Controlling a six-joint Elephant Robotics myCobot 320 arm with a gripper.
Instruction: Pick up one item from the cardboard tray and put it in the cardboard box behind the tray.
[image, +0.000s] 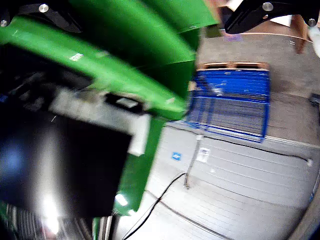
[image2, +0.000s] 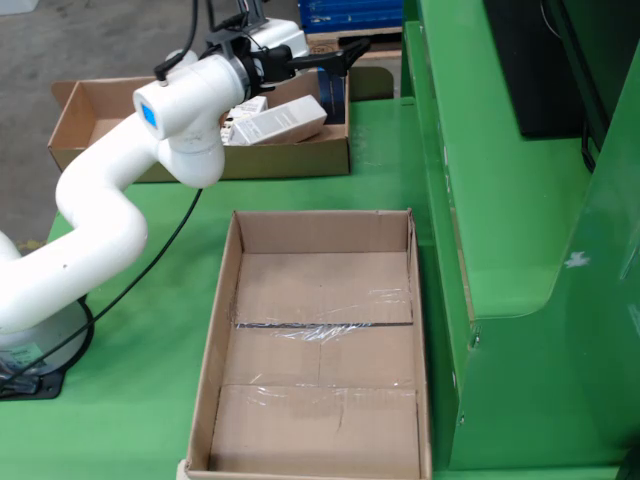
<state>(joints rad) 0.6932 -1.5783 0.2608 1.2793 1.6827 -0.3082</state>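
Observation:
In the fixed view a cardboard box (image2: 200, 165) lies at the back of the green table. It holds several white cartons (image2: 280, 122). A larger, shallow cardboard tray (image2: 320, 300) sits in front of it, with nothing inside but taped flaps. My gripper (image2: 345, 52) hovers over the box's right end and points sideways to the right, above the cartons. In the wrist view its black fingers (image: 255, 15) sit wide apart at the top corners, so the gripper (image: 150, 22) is open with nothing between them. Part of the box shows at the top right of that view.
A tall green machine housing (image2: 500, 200) with a black panel (image2: 540, 60) walls off the right side. My white arm's base (image2: 30, 340) and cable stand at the left. The wrist view shows a blue wire cage (image: 235, 100) on the grey floor beyond the housing.

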